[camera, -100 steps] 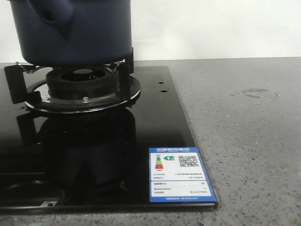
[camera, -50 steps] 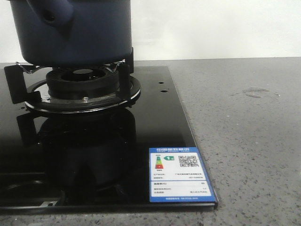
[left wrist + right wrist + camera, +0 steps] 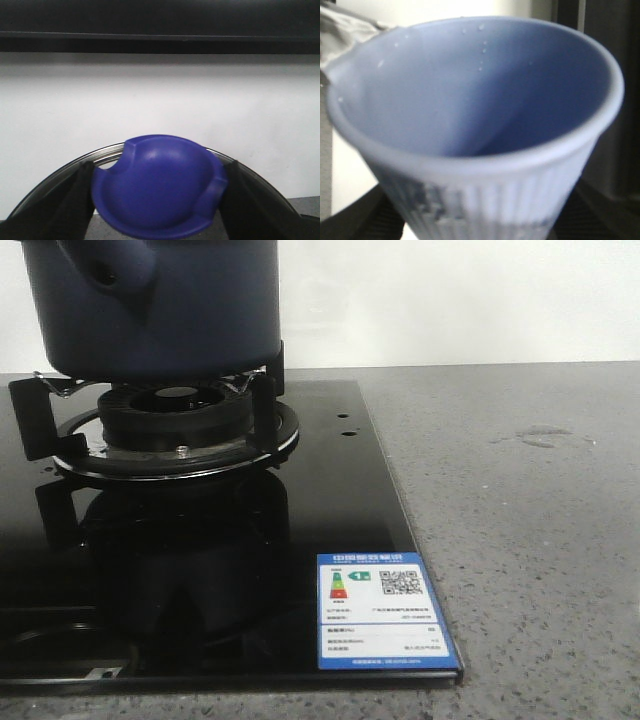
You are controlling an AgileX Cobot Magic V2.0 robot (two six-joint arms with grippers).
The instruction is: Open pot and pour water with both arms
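The dark navy pot (image 3: 150, 310) stands on the gas burner (image 3: 175, 425) at the far left of the front view, its handle stub (image 3: 108, 270) facing the camera and its top cut off by the frame. Neither gripper shows in that view. In the left wrist view my left gripper (image 3: 157, 200) is shut on the blue knob (image 3: 157, 187) of a lid, whose steel rim (image 3: 107, 152) arcs behind it, held up before a white wall. In the right wrist view my right gripper (image 3: 480, 220) is shut on the light-blue ribbed cup (image 3: 470, 100), with droplets on its inner wall.
The burner sits on a black glass hob (image 3: 330, 490) with an energy label sticker (image 3: 378, 612) at its front right corner. A grey speckled counter (image 3: 520, 540) lies to the right, with a faint wet mark (image 3: 545, 435). A white wall is behind.
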